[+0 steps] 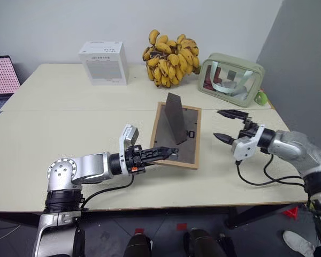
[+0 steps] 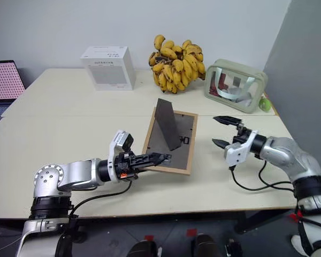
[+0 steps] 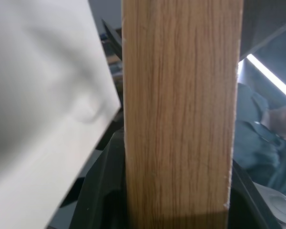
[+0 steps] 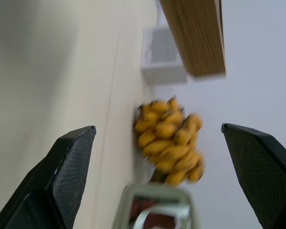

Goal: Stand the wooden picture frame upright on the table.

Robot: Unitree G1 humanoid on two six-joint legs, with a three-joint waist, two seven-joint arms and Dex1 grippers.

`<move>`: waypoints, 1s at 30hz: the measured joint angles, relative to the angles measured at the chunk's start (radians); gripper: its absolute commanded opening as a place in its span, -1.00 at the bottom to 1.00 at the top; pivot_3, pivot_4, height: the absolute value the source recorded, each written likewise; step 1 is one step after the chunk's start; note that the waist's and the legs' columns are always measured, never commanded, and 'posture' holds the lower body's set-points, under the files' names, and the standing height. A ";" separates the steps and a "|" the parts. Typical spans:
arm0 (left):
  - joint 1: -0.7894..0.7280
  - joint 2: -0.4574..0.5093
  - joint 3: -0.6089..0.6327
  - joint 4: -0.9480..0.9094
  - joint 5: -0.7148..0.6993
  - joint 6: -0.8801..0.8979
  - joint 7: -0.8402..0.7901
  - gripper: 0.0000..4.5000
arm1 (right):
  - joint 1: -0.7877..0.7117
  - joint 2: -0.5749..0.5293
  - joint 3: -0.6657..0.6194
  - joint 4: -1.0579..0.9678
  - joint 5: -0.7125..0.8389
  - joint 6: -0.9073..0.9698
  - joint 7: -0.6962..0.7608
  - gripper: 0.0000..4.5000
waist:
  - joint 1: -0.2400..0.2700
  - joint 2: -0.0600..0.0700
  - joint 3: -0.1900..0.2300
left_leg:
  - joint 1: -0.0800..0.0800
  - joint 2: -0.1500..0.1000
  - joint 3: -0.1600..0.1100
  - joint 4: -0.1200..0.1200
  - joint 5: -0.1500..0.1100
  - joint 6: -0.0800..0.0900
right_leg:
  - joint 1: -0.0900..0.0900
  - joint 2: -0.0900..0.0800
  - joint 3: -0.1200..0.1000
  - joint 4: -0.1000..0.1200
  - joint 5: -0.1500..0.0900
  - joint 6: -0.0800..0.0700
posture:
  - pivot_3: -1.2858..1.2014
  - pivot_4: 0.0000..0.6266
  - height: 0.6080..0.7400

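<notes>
On the left of the head view, the left gripper point(image 1: 168, 152) reaches in level from the near side of the table point(image 1: 69, 115) and is clamped on the near rail of the wooden picture frame point(image 1: 188, 140). Its wrist camera shows the light-wood rail running straight up between the two black fingers point(image 3: 102, 191), which confirms the hold.

The frame is held up in the air over the middle of the table with its dark back panel facing up and its stand flap point(image 1: 175, 119) already swung out into a tall dark wedge; the gripped near edge is well off the surface. I judge the frame to be light and stiff, with smooth wood that could slip in a pinch. If it has glass at the front, which is not visible, it would be fragile. The flap is thin and hinged (a poor place to grab), so the outer wooden rail is the sound place to hold.

To the right of the frame, the right gripper point(image 1: 230, 126) hovers well above the table with its fingers spread wide and nothing between them.

The tabletop is a smooth, flat cream surface with a seam line across it and bare space around the frame. Along the far edge, left to right, stand a white box point(image 1: 104, 62), a bunch of bananas point(image 1: 170, 58) and a pale green clear-sided pouch point(image 1: 231, 78), all well apart from the frame. A plain light wall rises behind
</notes>
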State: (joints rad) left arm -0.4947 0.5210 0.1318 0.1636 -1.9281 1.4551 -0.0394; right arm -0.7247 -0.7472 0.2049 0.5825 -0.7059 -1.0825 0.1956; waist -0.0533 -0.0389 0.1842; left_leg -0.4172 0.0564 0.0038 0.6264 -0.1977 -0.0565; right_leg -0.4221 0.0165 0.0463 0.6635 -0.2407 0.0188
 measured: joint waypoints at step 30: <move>0.054 0.093 -0.102 -0.144 -0.042 -0.107 -0.060 0.31 | -0.120 0.041 0.169 0.036 -0.290 -0.254 -0.458 -0.42 | 0.021 0.000 0.000 | 0.000 -0.002 -0.002 0.001 0.000 0.000 | 0.002 -0.003 0.000 0.001 0.000 0.000 | 0.03 -0.52 1.00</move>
State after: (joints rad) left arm -0.4404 0.6143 0.0302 0.0201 -1.9700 1.3480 -0.0998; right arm -0.8448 -0.7057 0.3736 0.6185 -0.9961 -1.3370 -0.2621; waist -0.0320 -0.0389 0.1842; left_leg -0.4170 0.0542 0.0021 0.6277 -0.1975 -0.0563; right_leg -0.4202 0.0138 0.0465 0.6648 -0.2406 0.0190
